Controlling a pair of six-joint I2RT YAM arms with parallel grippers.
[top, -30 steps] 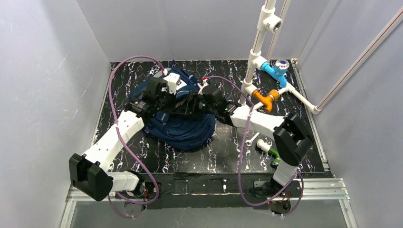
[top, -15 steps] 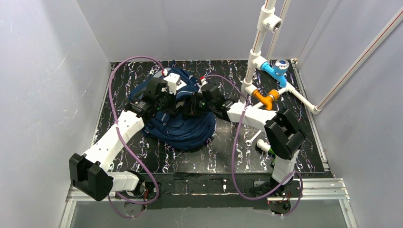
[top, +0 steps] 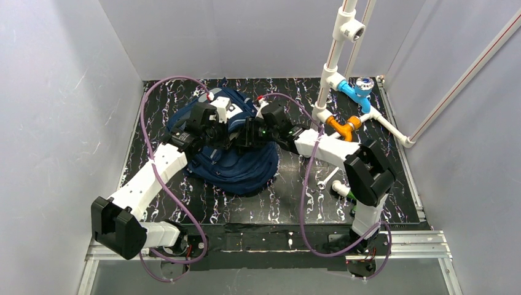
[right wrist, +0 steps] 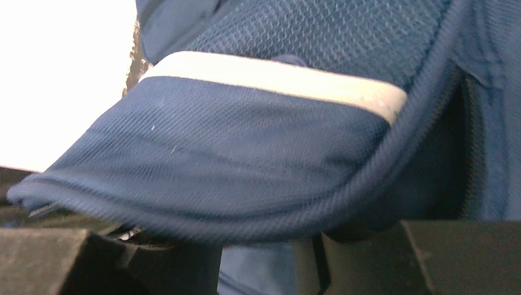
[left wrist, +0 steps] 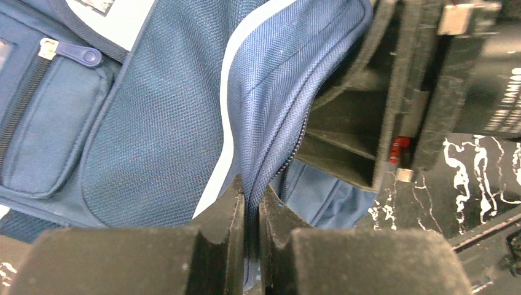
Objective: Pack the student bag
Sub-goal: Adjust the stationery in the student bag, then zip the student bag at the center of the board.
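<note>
The navy blue student bag (top: 236, 165) lies on the black marbled table, left of centre. My left gripper (top: 227, 136) is above its upper part. In the left wrist view it is shut (left wrist: 252, 209) on the bag's zipper edge (left wrist: 276, 141), which is pinched between the pads. My right gripper (top: 247, 134) faces it from the right, close by. In the right wrist view its fingers (right wrist: 184, 264) stand apart under a blue flap with a white stripe (right wrist: 258, 123). Blue fabric shows in the gap (right wrist: 258, 267). The fingertips are hidden by the flap.
A white pipe frame (top: 329, 67) with a blue fitting (top: 356, 92) and an orange fitting (top: 344, 128) stands at the back right. A white pipe piece (top: 327, 178) and a green fitting (top: 355, 200) lie by the right arm. Grey walls enclose the table.
My right arm has shifted slightly and its gripper is still by the bag's flap beside the left gripper. The left gripper has kept its hold and shifted slightly.
</note>
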